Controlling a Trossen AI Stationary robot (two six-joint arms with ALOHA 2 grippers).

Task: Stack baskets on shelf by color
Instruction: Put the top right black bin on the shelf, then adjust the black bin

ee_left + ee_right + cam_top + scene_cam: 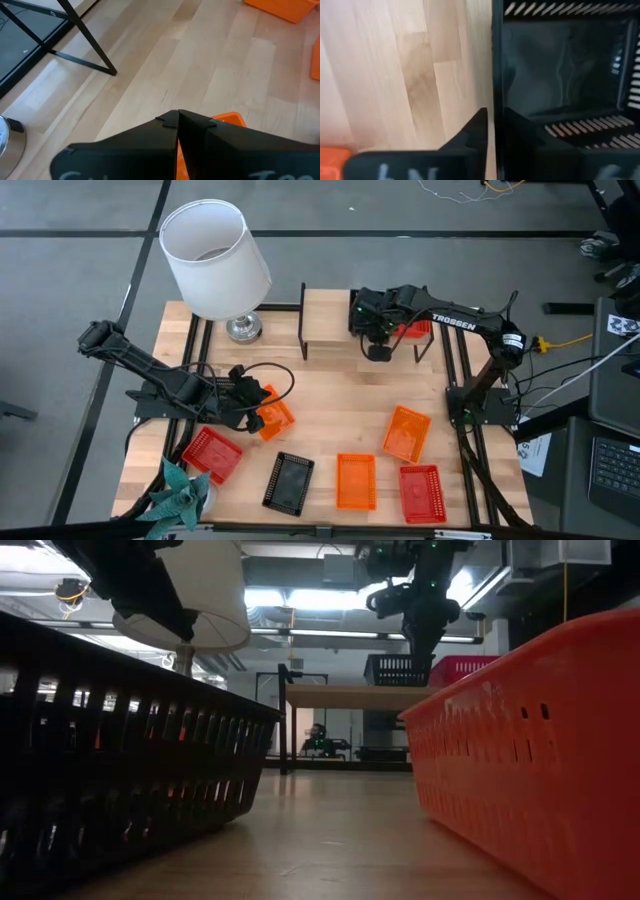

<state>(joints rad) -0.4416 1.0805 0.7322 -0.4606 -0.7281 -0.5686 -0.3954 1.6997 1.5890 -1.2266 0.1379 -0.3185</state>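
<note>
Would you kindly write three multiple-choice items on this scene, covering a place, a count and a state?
1. Where does the red basket nearest the right end effector sit?
A. on the shelf
B. on the floor
C. under the lamp
2. How many orange baskets show from above?
A. one
B. three
C. six
3. The left end effector is:
A. open
B. shut above an orange basket
C. out of view
Answers: 1 A, it rests on the plank; 2 B, all three lying loose; 3 B, its fingers pinch nothing.
</note>
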